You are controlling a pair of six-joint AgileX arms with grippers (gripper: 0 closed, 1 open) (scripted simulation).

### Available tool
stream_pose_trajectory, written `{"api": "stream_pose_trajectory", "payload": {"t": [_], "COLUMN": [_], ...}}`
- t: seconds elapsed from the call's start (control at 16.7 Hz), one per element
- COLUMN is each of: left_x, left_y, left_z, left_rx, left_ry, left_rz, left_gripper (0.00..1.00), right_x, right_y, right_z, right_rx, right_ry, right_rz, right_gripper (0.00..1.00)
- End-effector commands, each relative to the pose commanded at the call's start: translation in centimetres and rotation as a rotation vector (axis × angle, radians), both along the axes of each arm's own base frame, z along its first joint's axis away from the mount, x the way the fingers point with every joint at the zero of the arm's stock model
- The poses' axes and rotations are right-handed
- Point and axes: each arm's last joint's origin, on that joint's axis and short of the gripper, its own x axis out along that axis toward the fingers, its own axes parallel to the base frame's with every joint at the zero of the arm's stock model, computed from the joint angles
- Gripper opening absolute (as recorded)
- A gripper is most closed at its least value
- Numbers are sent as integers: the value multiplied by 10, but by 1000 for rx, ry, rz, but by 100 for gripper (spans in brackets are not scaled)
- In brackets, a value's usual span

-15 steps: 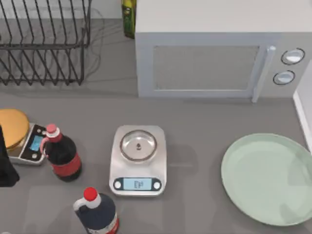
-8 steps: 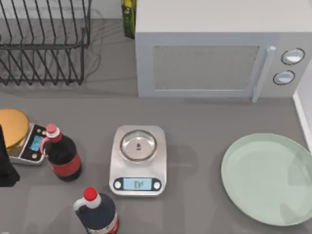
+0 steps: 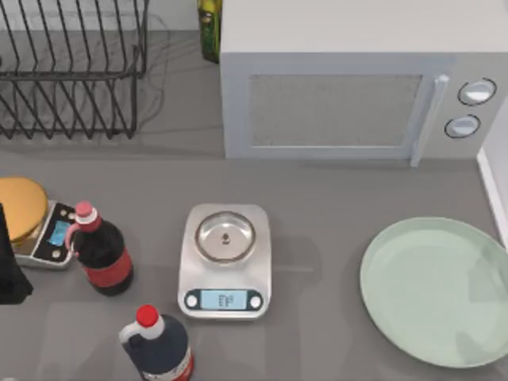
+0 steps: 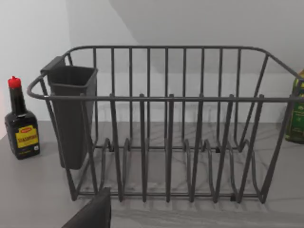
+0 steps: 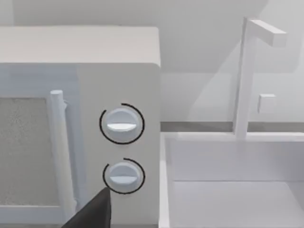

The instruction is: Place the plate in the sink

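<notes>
Plate (image 3: 435,290) lies flat on the grey surface (image 3: 317,198), right of the kitchen scale (image 3: 225,262) w/ a bare gap between them, in front of the microwave (image 3: 357,95). Nothing on it, nothing of mine touching it. Sink (image 3: 494,190): from the top view just a narrow white rim strip, right beside the plate's far right edge; can't tell if they touch. Via my right wrist view the white basin (image 5: 228,190) sits right next to the microwave's (image 5: 80,118) knob side, w/ a white tap (image 5: 249,71) standing at its back.

Scale carries its small steel dish (image 3: 225,237). Left of the scale: a dark bottle w/ red cap (image 3: 101,250); a second one (image 3: 156,343) in front-left of the scale. Further left, another scale w/ an orange-yellow lid or disc (image 3: 20,208) on it. Behind-left of the kitchen scale, the wire dish rack (image 3: 71,71); from my left wrist view it holds a dark cutlery cup (image 4: 71,114), w/ a small sauce bottle (image 4: 21,126) beside the rack.

My left arm (image 3: 9,262) is a dark shape parked far left of the scale. Left and right pincer: open or clenched, can't tell.
</notes>
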Motion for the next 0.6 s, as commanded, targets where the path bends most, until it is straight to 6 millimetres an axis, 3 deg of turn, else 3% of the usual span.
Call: {"api": "stream_pose_trajectory", "payload": {"t": [0.6], "left_x": [0], "left_y": [0], "left_z": [0], "left_rx": [0], "left_ry": [0], "left_rz": [0], "left_gripper": [100], "right_x": [0], "right_y": [1], "right_z": [2], "right_rx": [5], "right_ry": [9], "right_rz": [5], "right_gripper": [100]}}
